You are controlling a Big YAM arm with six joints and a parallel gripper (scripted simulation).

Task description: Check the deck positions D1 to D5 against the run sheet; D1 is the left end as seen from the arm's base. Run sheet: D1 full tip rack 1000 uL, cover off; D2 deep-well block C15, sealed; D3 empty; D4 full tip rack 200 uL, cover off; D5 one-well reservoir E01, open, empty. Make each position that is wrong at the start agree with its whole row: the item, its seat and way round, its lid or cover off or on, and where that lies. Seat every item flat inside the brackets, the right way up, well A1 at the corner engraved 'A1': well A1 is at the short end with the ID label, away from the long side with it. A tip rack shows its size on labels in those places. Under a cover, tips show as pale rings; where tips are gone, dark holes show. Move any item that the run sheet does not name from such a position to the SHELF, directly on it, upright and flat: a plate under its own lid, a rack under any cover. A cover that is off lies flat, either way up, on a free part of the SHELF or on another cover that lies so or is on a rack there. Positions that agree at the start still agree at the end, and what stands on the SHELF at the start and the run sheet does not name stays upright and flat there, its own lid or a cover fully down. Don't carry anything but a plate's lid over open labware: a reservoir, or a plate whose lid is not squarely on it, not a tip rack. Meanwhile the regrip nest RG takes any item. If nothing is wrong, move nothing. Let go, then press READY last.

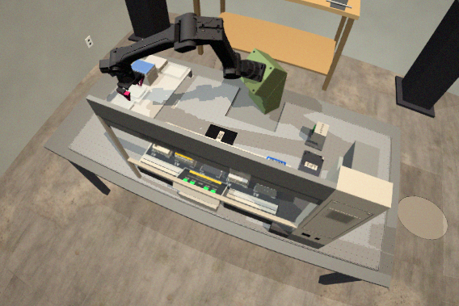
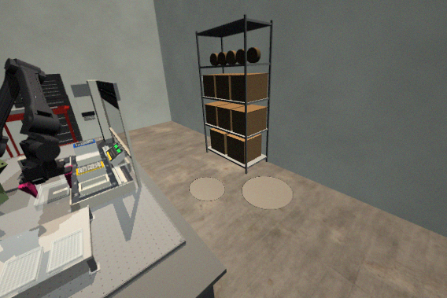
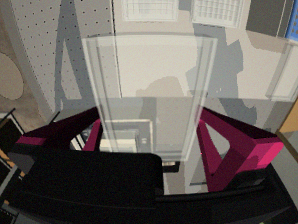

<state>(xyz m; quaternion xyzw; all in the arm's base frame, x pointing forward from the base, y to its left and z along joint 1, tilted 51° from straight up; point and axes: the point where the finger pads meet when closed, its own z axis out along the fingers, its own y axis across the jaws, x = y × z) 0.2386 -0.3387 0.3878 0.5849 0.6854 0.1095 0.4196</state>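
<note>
My gripper (image 1: 128,92) hangs at the left end of the table, over the pale SHELF (image 1: 159,79). Its magenta fingers stand wide and are shut on a clear cover (image 3: 149,92), gripped by its two long sides and held level. The cover also shows in the exterior view (image 2: 51,192), just off the deck row. A blue-topped block (image 1: 144,69) stands on the SHELF beside my wrist. The deck row (image 2: 92,169) holds a blue-labelled rack (image 2: 84,145) and a yellow-labelled rack (image 2: 90,167).
A tall grey screen (image 1: 202,145) runs along the deck's front. A panel with green lights (image 1: 200,182) sits in the deck row. A green box (image 1: 264,81) is at the arm's base. A beige instrument (image 1: 351,204) stands at the right end.
</note>
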